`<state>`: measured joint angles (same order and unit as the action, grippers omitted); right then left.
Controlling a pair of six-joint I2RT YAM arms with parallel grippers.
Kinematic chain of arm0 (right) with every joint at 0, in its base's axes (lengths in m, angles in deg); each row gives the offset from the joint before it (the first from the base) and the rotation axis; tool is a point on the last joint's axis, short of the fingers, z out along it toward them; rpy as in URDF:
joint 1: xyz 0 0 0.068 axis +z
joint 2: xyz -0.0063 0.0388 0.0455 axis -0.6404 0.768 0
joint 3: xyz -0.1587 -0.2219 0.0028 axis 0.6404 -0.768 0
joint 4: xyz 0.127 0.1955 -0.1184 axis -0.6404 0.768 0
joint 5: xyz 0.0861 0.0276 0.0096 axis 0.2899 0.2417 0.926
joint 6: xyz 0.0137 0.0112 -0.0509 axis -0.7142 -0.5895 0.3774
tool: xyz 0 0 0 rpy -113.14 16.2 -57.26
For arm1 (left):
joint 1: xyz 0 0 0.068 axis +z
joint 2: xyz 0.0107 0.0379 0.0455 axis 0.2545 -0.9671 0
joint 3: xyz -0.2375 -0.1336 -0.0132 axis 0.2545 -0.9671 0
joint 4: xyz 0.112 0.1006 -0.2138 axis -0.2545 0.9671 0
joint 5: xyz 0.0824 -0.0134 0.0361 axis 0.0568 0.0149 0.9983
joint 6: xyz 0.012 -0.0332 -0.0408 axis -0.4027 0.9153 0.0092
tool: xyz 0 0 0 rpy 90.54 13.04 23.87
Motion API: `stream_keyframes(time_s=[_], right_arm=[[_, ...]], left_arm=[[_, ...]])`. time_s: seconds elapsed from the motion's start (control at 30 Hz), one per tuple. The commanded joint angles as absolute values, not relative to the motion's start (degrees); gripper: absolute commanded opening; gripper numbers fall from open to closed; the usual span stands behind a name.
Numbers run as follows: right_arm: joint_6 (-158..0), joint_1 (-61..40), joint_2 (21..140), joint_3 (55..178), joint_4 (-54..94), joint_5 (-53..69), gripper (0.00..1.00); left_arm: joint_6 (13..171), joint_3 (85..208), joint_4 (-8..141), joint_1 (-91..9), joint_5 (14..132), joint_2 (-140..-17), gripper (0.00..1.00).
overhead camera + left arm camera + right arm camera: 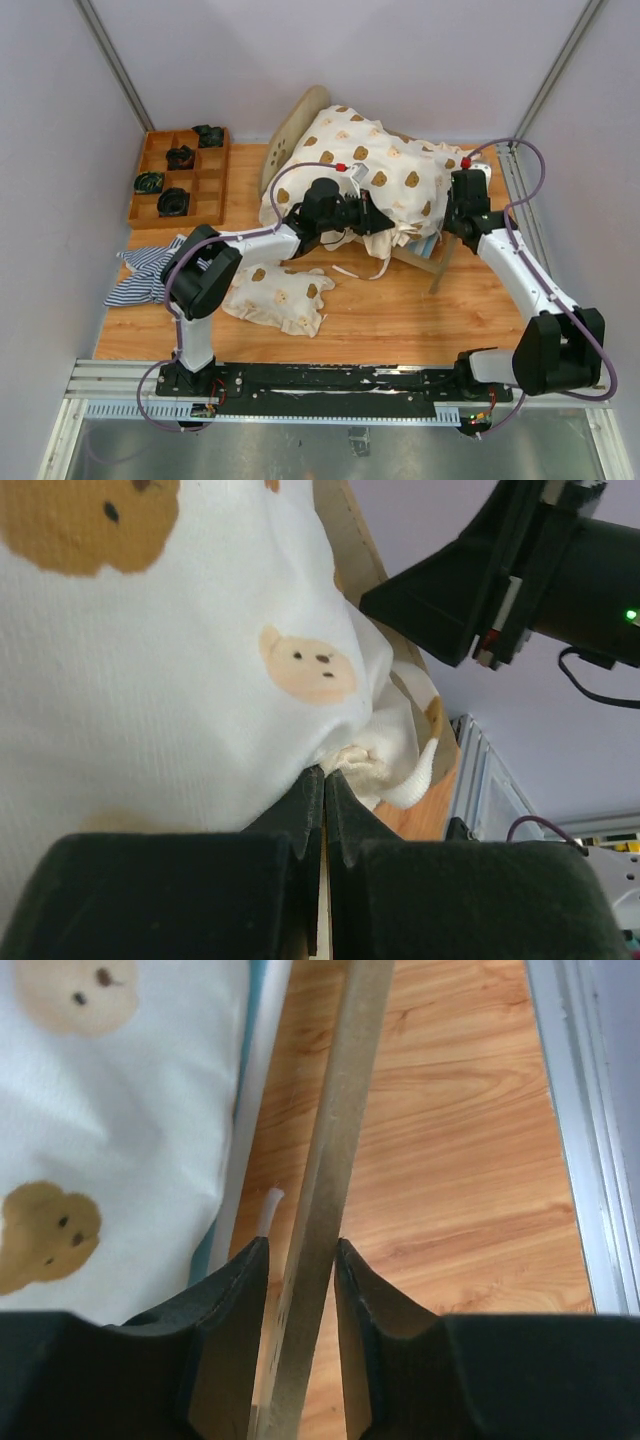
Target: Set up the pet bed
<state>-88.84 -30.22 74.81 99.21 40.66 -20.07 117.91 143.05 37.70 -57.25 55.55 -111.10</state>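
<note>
Plywood pet bed [335, 1110] edge between part-spread right gripper [301, 1250], left gripper [323, 772] pinching soft ruffled quilt [150, 680]

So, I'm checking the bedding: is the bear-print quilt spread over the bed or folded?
Spread, unevenly: the quilt drapes over the pet bed, its near edge bunched in the shut left gripper.

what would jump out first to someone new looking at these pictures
A cream bear-print ruffled quilt lies heaped over the light plywood pet bed in the centre of the overhead view, hiding most of it. The left fingers pinch the quilt's near edge. The right fingers straddle a thin plywood rail at the bed's right end.
</note>
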Motion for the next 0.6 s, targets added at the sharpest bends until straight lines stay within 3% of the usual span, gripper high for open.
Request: stream_keyframes(time_s=[0.0,0.27,0.57], right_arm=[[-88.7,-28.9,69.1,101.8,49.6,-12.4,0.38],[-102.8,-25.4,53.3,89.3,48.5,-12.4,0.43],[-107.0,-24.9,60.1,89.5,52.6,-18.4,0.43]], left_arm=[[117.0,146.1,38.5,-57.4,58.6,-112.2,0.00],[118.5,146.5,38.7,-58.1,58.9,-113.3,0.02],[117.1,143.8,38.8,-59.2,59.3,-108.7,0.17]])
